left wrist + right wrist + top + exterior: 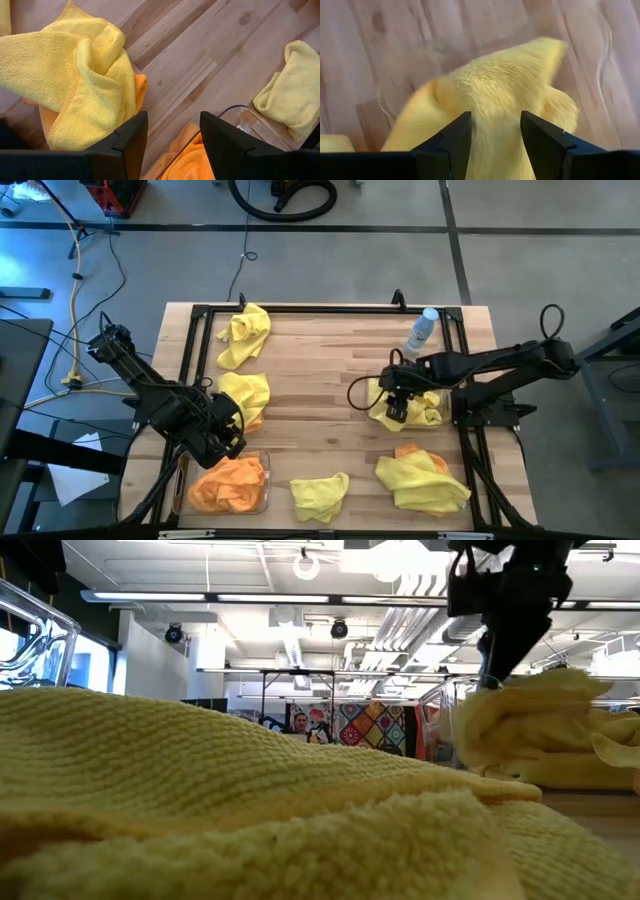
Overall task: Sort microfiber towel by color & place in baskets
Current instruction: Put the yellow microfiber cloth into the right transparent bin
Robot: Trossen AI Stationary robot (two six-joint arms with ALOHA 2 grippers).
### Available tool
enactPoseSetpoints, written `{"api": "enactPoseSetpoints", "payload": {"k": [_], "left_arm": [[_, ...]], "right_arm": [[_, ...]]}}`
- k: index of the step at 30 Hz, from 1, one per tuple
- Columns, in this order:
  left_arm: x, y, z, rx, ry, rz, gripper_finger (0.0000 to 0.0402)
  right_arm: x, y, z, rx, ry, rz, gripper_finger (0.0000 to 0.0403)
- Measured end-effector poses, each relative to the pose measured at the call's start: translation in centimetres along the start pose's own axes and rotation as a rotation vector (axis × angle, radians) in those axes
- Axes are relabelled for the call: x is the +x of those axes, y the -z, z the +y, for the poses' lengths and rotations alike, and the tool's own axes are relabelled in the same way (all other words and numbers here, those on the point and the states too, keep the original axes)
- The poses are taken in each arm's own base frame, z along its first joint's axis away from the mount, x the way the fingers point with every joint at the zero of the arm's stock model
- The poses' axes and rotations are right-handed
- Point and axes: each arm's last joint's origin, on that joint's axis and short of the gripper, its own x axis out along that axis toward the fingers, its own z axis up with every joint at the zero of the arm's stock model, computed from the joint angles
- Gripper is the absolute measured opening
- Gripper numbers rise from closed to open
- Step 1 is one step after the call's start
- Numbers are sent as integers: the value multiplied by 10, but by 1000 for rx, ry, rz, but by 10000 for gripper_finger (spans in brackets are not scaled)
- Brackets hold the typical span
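Observation:
My left gripper (228,432) (173,145) hangs open over the table between a clear basket (266,480) (240,112) of orange towels (228,483) and a yellow towel (246,393) (75,75) lying on an orange one (141,87). My right gripper (397,408) (495,145) (490,675) is open, pointing down, its fingers on either side of a raised yellow towel (495,85) on a yellow pile (418,408). The low view shows a clear basket wall (450,730) around that pile. Loose yellow towels lie at the far left (243,335), the near middle (320,495) and the near right (425,483), the last over an orange one (408,450). My right gripper's open fingers (450,145) stand from above on either side of a raised hump of the yellow towel (495,110), which rests on the pile below. Whether the fingers touch it, I cannot tell.
A small clear bottle with a blue cap (422,330) stands near the table's far right. A black frame (320,310) runs along the table's edges. Bare wood (320,400) lies in the table's middle. A yellow towel (250,800) fills the low view's foreground.

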Motion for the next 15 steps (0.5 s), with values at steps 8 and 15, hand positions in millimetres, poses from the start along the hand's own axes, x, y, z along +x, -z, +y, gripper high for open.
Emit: {"api": "enactPoseSetpoints", "payload": {"k": [8, 15], "left_arm": [[0, 0, -2, -9, 18, -1, 170], [0, 0, -3, -12, 25, -2, 170]], "right_arm": [[29, -14, 7, -49, 33, -31, 165], [7, -9, 6, 22, 28, -27, 165]]}}
